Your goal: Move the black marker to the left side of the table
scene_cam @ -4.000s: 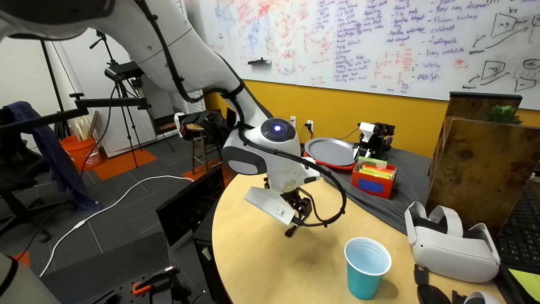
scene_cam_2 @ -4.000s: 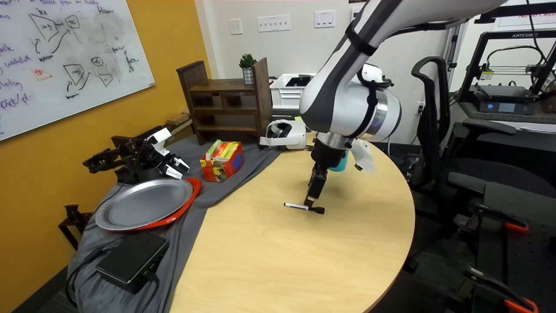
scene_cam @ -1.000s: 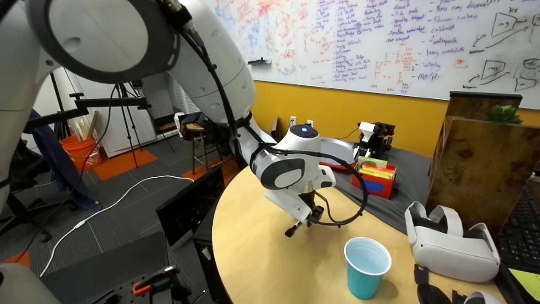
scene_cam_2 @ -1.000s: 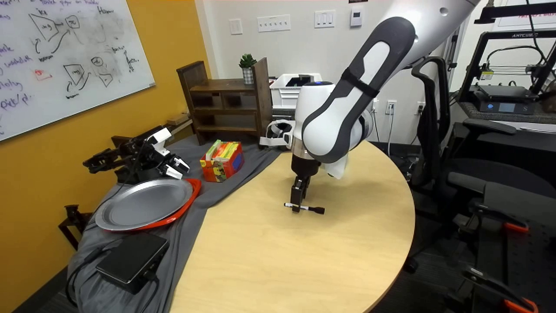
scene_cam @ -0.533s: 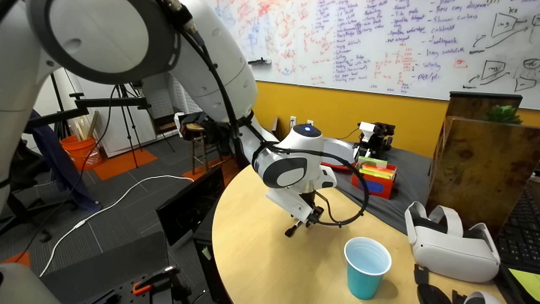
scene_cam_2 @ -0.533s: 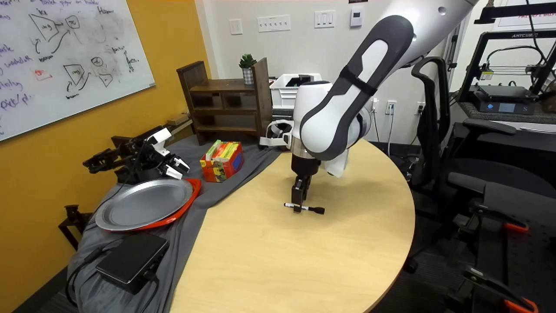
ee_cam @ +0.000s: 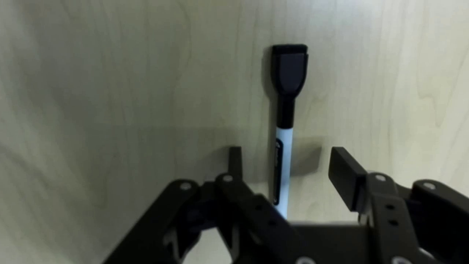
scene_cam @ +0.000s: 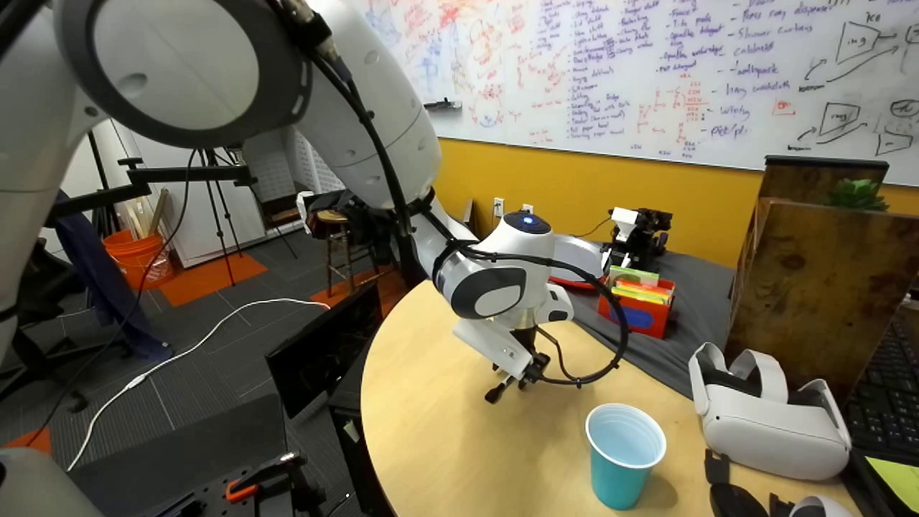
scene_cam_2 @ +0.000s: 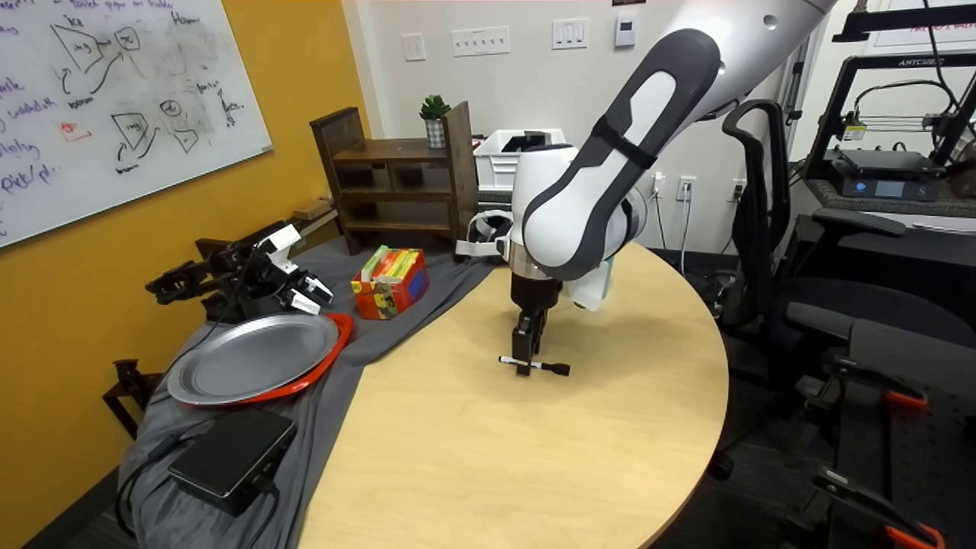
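White-barrelled and black-capped, the black marker lies flat on the table, between the spread fingers of the gripper, a gap on each side; to grasp well, centre on the barrel, close evenly, then lift before carrying; its long axis runs nearly straight up the wrist view, square to the closing direction, cap pointing away from the gripper.

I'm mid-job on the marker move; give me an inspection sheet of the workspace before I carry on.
Surface: wooden table, grey cloth along one side.
Marker: lying flat on the table, not lifted.
Clutter: cup upright on the table; headset; red box on the cloth.
End effector: open, marker between its jaws, gap on either side.
Cables: black cable looped beside the end effector; white cable on the floor.
Surroundings: whiteboard, chair.
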Tool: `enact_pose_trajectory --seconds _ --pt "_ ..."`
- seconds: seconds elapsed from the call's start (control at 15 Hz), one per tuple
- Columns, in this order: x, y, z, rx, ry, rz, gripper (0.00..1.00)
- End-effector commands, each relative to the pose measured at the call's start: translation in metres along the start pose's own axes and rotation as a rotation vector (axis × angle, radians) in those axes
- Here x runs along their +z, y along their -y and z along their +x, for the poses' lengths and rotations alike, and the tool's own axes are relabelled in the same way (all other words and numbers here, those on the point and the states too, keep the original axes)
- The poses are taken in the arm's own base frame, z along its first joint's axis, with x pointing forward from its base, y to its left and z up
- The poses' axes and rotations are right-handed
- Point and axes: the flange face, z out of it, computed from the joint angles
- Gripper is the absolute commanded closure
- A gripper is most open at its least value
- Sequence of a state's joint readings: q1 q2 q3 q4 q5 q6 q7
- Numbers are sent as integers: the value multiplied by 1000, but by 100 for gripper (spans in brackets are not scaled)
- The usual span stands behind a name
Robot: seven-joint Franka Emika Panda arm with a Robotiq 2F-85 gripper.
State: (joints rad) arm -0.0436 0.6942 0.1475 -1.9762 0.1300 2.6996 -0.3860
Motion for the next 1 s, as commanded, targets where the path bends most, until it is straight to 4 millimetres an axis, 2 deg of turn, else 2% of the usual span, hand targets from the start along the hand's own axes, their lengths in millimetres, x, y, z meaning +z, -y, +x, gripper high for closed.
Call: enact_pose_trajectory --seconds 0.0,0.07,0.4,0.53,0.67,0.93 --pt "2 -2 7 16 29 8 41" --pt "3 -2 8 16 31 8 58" --pt "0 -3 10 15 26 3 99" --pt "0 -3 10 15 25 2 100" --pt "-3 -2 10 12 22 -6 97" --pt "-17 5 9 -10 5 -45 97"
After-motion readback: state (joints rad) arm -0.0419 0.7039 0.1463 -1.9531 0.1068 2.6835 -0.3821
